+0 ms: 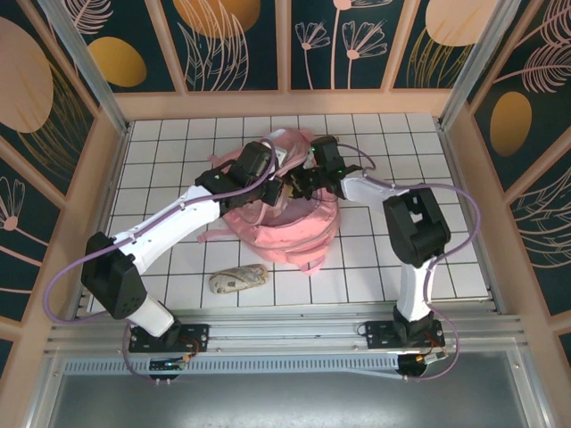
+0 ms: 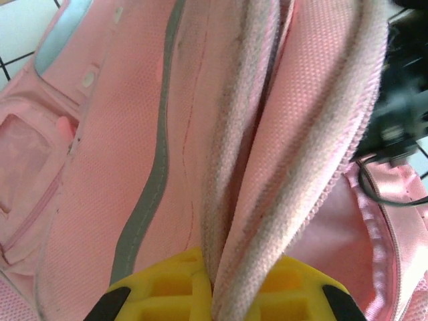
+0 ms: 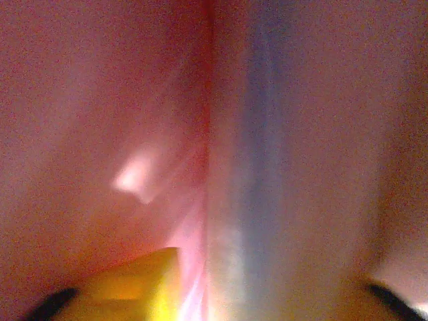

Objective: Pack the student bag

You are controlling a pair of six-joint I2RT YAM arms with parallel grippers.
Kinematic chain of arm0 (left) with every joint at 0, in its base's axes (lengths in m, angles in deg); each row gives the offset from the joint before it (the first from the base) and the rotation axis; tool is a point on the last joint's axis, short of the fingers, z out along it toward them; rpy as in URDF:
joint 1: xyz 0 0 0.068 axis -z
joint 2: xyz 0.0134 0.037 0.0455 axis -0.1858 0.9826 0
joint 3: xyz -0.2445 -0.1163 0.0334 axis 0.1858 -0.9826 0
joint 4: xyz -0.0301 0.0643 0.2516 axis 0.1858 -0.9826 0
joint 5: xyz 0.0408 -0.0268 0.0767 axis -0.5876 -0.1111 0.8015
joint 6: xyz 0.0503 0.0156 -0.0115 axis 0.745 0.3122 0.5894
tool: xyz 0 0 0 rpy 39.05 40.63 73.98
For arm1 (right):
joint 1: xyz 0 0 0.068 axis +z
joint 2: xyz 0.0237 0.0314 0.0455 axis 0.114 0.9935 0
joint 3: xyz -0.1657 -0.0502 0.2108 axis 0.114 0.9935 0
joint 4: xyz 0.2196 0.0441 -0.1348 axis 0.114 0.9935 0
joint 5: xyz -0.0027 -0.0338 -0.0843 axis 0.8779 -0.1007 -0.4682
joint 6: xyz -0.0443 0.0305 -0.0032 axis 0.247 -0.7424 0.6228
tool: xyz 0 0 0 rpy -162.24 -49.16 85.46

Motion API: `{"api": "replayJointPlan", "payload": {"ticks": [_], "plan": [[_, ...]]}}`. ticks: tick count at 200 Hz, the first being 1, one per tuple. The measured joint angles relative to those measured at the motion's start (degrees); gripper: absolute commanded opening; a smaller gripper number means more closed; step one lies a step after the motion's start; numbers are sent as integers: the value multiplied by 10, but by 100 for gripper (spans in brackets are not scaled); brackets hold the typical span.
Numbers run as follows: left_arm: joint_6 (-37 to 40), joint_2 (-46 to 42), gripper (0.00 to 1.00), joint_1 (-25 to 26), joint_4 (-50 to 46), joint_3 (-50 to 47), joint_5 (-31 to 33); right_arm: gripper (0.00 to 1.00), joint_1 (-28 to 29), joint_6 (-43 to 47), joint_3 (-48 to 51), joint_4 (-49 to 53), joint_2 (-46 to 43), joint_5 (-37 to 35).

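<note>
1. Large pink fabric backpack (image 1: 285, 227) lies central on the table (image 1: 178, 143).
2. Left gripper (image 2: 224, 289) clamps its padded mouth rim, propping it open.
3. Right gripper (image 1: 302, 185) sits inside that mouth, just beside the left; jaws partly open.

Right fingers (image 3: 130, 284) blurred, cut off below, against out-of-focus fabric of the student bag (image 3: 93, 100).
</note>
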Motion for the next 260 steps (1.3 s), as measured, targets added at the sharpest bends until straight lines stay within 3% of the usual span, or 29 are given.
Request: {"api": "replayJointPlan", "payload": {"ticks": [15, 21, 47, 64, 82, 88, 108, 134, 155, 181, 197, 226, 260], "plan": [[-2, 0, 0, -1, 3, 0, 4, 72, 7, 3, -2, 7, 1, -25], [-3, 0, 0, -1, 3, 0, 3, 81, 10, 7, 1, 14, -6, -38], [-4, 0, 0, 1, 5, 0, 1, 83, 17, 26, 52, 73, -83, -89], [-6, 0, 16, 1, 5, 0, -3, 91, 21, 46, 72, 133, -157, -134], [-11, -1, 58, 3, 14, 3, -19, 91, 20, 69, 88, 183, -235, -176], [-12, -1, 68, 5, 17, 3, -26, 91, 19, 71, 97, 193, -259, -186], [-12, -2, 82, 11, 20, 3, -43, 91, 18, 74, 134, 222, -335, -223], [-10, -16, 87, 17, 6, 2, -42, 89, 29, 70, 160, 260, -393, -256], [-19, -54, 98, 16, -26, -14, -17, 88, 62, 61, 159, 270, -403, -274], [-61, -129, 99, -5, -62, -73, -9, 87, 116, 55, 139, 271, -377, -276], [-110, -164, 99, -57, -42, -118, -31, 87, 147, 57, 126, 278, -340, -269], [-217, -197, 96, -172, 40, -249, -119, 86, 186, 67, 97, 292, -265, -260], [-307, -160, 86, -210, 125, -330, -224, 86, 200, 72, 57, 301, -231, -258]]}}
